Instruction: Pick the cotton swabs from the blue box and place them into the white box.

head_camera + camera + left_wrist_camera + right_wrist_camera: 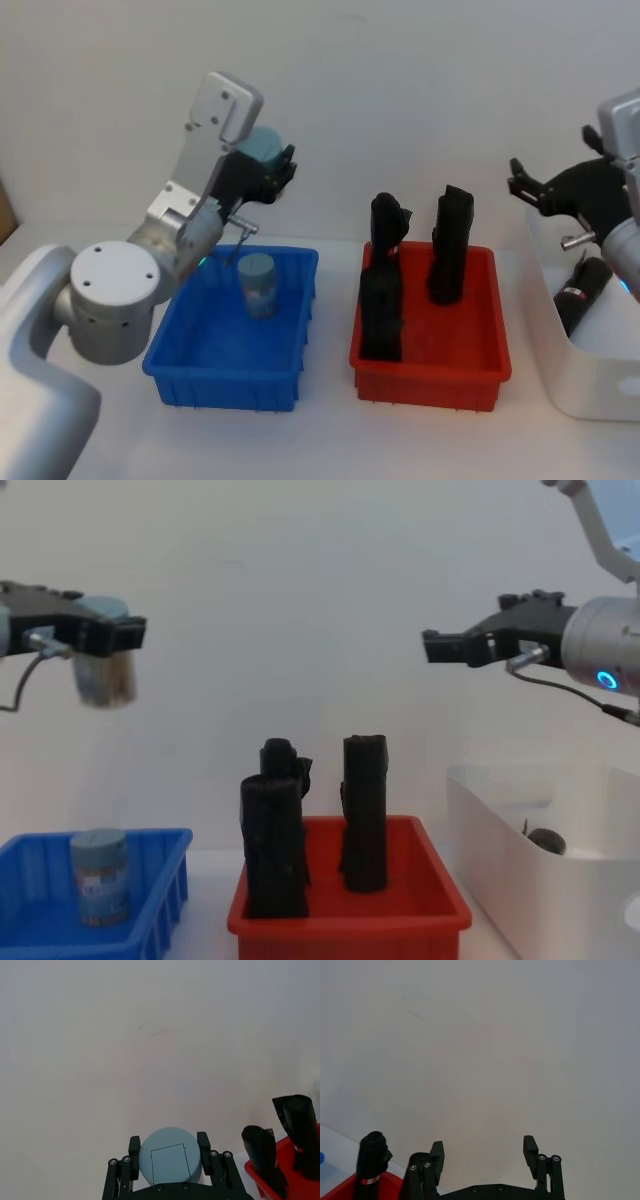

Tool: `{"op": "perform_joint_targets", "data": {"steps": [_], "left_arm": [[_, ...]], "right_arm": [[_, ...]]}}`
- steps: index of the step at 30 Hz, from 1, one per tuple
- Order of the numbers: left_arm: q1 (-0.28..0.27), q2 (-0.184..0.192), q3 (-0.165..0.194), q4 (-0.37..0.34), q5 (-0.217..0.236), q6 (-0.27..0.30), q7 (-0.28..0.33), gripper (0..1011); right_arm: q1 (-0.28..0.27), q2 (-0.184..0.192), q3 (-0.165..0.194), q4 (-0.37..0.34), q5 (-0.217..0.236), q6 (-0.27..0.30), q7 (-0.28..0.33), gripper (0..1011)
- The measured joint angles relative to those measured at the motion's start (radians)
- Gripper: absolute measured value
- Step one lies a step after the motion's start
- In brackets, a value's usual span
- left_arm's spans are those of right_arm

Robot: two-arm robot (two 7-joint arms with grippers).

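From the head view, the left claw [270, 168] was raised above the far side of the blue box [215, 378], clamped on a cotton swab tub [262, 146]. A second tub [259, 285] stood upright inside the blue box, near its far wall. To the right sat a red bin [430, 375] holding black rolled bundles [383, 280] on end. Farther right, the right claw [535, 190] hung over the white box [590, 385] on the tabletop [330, 440], its fingers apart.

In the left wrist view, the left claw [169, 1147] gripped the cotton swab tub [170, 1162] with a finger on each side of its grey-blue lid. A corner of the red bin [295, 1185] and two black rolled bundles [262, 1160] lay beyond.

The right wrist view showed the right claw [484, 1152] spread wide with nothing between its fingers.

In the chest view, the left claw [105, 635] held the cotton swab tub [105, 685] high in the air, above the blue box [160, 900], where the second tub [100, 875] rested. The right claw [440, 645] was at a similar height, over the left end of the white box [500, 830].
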Motion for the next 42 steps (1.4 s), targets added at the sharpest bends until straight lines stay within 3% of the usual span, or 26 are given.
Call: {"op": "perform_joint_targets", "data": {"steps": [10, 20, 29, 42], "left_arm": [[-0.060, -0.043, 0.022, 0.070, 0.034, -0.050, -0.052, 692], [-0.090, -0.065, 0.030, 0.110, 0.036, -0.084, -0.085, 692], [-0.107, -0.081, 0.036, 0.134, 0.023, -0.118, -0.115, 692], [-0.104, -0.100, 0.057, 0.132, 0.025, -0.163, -0.145, 692]], "right_arm": [[0.018, 0.002, -0.014, 0.032, -0.020, -0.092, 0.137, 1002], [0.044, -0.007, -0.037, 0.090, -0.044, -0.197, 0.261, 1002], [0.084, -0.029, -0.068, 0.175, -0.077, -0.323, 0.374, 1002], [0.158, -0.089, -0.131, 0.333, -0.111, -0.484, 0.467, 1001]]}}
